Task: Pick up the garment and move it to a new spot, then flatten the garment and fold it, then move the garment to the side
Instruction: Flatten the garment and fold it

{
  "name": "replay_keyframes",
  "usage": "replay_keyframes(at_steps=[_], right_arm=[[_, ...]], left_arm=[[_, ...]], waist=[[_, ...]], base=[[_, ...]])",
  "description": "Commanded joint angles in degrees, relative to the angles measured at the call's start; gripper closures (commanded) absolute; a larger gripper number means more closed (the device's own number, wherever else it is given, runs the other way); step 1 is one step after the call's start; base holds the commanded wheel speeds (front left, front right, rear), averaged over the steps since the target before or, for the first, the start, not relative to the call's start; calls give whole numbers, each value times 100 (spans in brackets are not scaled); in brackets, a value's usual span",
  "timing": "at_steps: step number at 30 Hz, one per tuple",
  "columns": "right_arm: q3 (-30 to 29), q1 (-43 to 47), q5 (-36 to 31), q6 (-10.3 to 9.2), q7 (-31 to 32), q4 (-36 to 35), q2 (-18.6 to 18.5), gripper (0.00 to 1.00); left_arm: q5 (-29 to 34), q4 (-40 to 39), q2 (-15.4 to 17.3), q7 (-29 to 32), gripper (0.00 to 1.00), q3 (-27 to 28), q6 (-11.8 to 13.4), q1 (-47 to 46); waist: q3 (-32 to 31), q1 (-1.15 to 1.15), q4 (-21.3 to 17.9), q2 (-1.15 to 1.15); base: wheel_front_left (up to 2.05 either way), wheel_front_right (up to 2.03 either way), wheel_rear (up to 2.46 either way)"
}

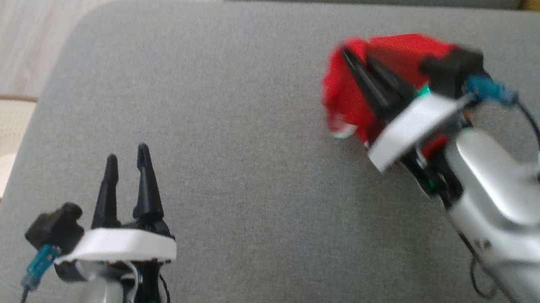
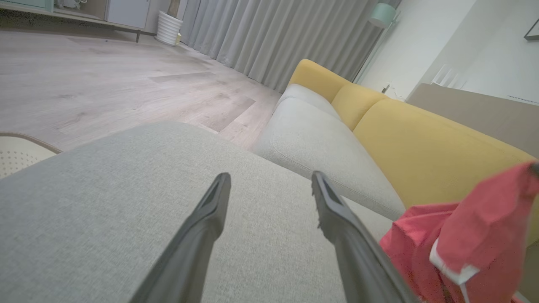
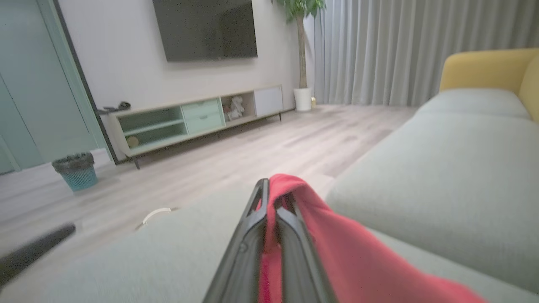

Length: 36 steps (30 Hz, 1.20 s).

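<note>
The right pincer [image 1: 359, 56] is clamped on a fold of the red garment [image 1: 344, 98], which hangs bunched over the right part of the grey sofa cushion [image 1: 251, 163]. The left pincer [image 1: 127, 153] hovers with its fingers apart and holds nothing. To carry the garment well, I think the right arm should lift it clear, move slowly, and lower it on the bare middle before releasing.

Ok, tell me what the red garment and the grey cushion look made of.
Red garment: thin soft cloth, likely matte knit; it drapes limp from the right end effector. Grey cushion: matte woven upholstery, fine weave and stitched seam visible.
</note>
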Motion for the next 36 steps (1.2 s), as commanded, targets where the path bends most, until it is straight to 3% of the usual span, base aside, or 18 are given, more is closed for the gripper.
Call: replay_keyframes(at_steps=[1,7,13,20,23,24,25,26,31,36], right_arm=[[192,-555,237,37,-9,-234,169,100],[143,-1605,1030,37,-357,-105,554,100],[-750,-1537,1392,37,-546,471,603,100],[-1243,-392,1872,37,-163,1077,130,100],[-1299,205,1883,37,-35,1480,-264,100],[-1340,361,1796,37,-21,1672,-393,82],[-1435,469,1674,37,-70,1871,-500,13],[-1575,529,1545,37,-141,2079,-572,0],[-2301,387,1098,37,-665,2595,-468,0],[-2489,222,782,37,-986,2323,-193,0]], left_arm=[[-21,-100,72,-70,0,182,18,-8],[163,76,72,-70,0,299,-13,234],[192,63,72,-70,0,427,-26,365],[166,23,72,-70,0,399,-28,282],[172,29,72,-70,0,383,-28,203],[178,38,72,-70,0,379,-30,179],[186,45,72,-70,0,379,-34,157],[194,50,72,-70,0,378,-39,133],[251,77,72,-70,0,415,-55,36],[240,63,72,-70,0,415,-76,-55]], waist=[[-252,0,-23,0],[-501,0,-103,0],[-527,0,-220,0],[-287,0,-382,0],[-152,0,-470,0],[-115,0,-501,0],[-73,0,-540,0],[-33,0,-578,0],[61,0,-793,0],[23,0,-944,0]], base=[[0,0,0],[0,0,0],[0,0,0],[0,0,0],[0,0,0],[0,0,0],[0,0,0],[0,0,0],[0,0,0],[0,0,0]])
